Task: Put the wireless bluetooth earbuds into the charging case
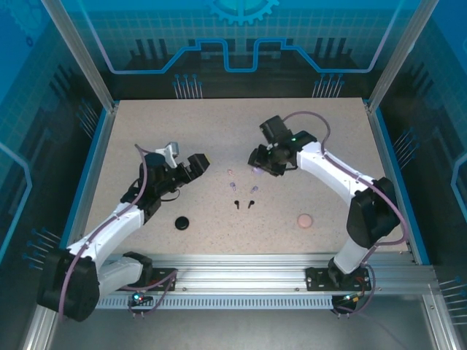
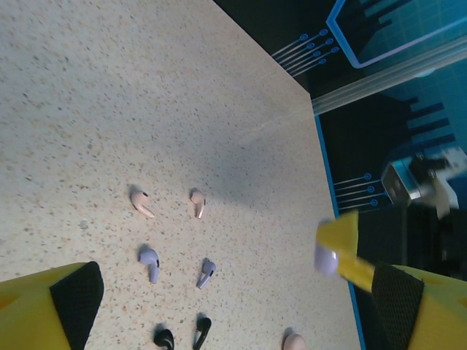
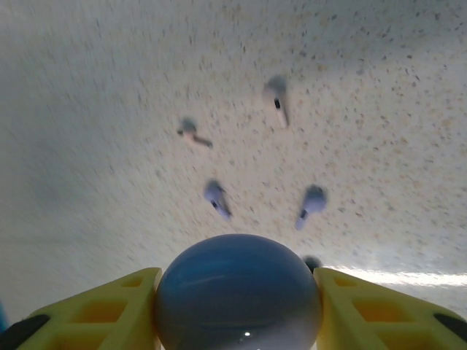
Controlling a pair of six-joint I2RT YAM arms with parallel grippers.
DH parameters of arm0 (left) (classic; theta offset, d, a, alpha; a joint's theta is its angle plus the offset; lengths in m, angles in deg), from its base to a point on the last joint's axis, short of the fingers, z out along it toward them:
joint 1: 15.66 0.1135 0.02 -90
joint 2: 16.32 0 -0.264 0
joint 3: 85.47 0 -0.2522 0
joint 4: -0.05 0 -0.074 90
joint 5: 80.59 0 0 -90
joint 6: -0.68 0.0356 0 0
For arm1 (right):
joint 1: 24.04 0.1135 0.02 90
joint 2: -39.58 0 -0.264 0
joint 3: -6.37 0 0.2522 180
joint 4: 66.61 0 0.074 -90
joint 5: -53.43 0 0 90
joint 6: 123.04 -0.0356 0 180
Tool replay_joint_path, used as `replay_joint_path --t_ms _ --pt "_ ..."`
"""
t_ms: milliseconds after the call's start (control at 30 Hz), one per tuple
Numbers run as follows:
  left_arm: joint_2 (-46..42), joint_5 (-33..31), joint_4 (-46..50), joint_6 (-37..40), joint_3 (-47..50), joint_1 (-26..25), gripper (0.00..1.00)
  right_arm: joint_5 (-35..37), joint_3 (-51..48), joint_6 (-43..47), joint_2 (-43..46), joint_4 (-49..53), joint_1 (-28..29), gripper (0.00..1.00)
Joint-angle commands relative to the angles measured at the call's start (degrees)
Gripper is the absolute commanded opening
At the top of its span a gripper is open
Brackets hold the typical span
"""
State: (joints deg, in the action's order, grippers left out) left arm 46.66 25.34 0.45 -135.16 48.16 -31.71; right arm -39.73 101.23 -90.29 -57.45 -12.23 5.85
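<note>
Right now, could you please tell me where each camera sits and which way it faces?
Top external: above and behind, looking down at the table; both arms show.
Left wrist: low, facing the earbuds; the open left gripper frames them.
Right wrist: looking down past the round case in the right gripper.
All share the earbuds.

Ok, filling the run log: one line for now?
left gripper: open | right gripper: shut on round lavender case | six tiny earbuds: on speckled table
</note>
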Motion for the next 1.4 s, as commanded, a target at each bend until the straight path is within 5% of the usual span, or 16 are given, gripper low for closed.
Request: replay_joint_path --t_ms 0,233,367,600,1367 --pt "1.71 -1.11 -12.35 -1.62 1.59 -2.52 0.99 -7.81 2.84 -11.0 -3.0 -5.96 -1.7 0.49" --pt "8.22 -5.65 -21.98 2.83 2.78 -8.76 0.97 -9.14 5.53 -23.22 -6.89 -10.34 -1.98 0.49" --pt "13.7 -7.04 -27.66 4.21 2.23 -11.2 0.85 -7.51 6.54 -26.42 -7.28 -10.76 -0.92 0.49" --pt "22.08 -6.8 -31.69 5.63 -2.2 -13.82 0.69 -5.5 7.57 -27.47 -7.52 -9.77 1.26 0.5" --pt "32.88 -9.58 -38.93 2.89 -8.35 -14.62 0.44 -5.7 6.48 -27.77 -8.17 -11.13 2.94 0.49"
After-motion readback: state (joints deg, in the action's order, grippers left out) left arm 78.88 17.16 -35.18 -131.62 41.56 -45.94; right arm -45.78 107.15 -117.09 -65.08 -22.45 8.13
